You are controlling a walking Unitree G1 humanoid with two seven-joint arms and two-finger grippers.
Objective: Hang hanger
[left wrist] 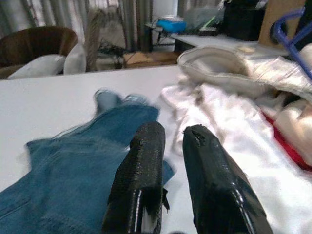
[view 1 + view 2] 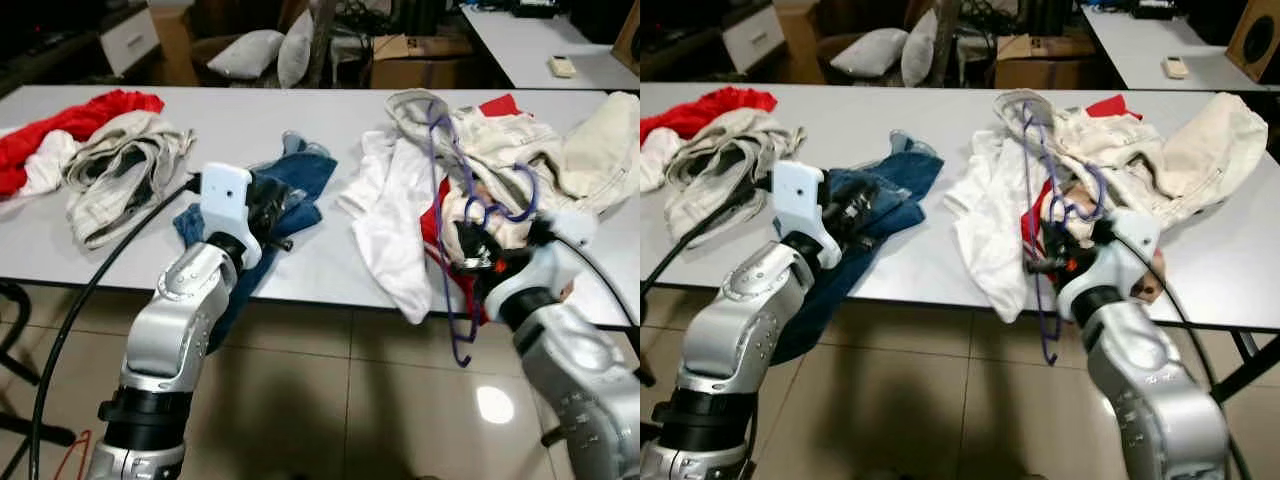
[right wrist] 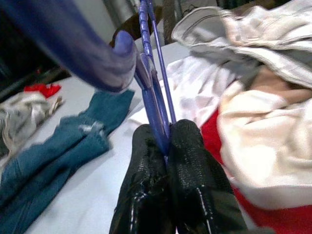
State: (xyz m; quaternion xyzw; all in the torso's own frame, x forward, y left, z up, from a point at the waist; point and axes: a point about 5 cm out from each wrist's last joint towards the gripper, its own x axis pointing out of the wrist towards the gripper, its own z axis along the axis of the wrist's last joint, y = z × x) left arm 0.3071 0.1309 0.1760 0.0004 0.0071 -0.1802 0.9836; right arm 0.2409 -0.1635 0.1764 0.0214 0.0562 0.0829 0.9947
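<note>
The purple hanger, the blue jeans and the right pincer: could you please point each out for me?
purple hanger (image 2: 441, 190): left eye view, on its long side wire.
blue jeans (image 2: 305, 178): left eye view, on the denim leg.
right pincer (image 3: 167, 141): right wrist view, between its fingertips.

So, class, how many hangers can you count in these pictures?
1: the purple hanger, clamped in the right gripper over the clothes pile at the table's right end. Others could be buried under the clothes.

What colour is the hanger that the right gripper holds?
The hanger is blue-purple; it shows best in the right wrist view, clamped in the right gripper.
</note>
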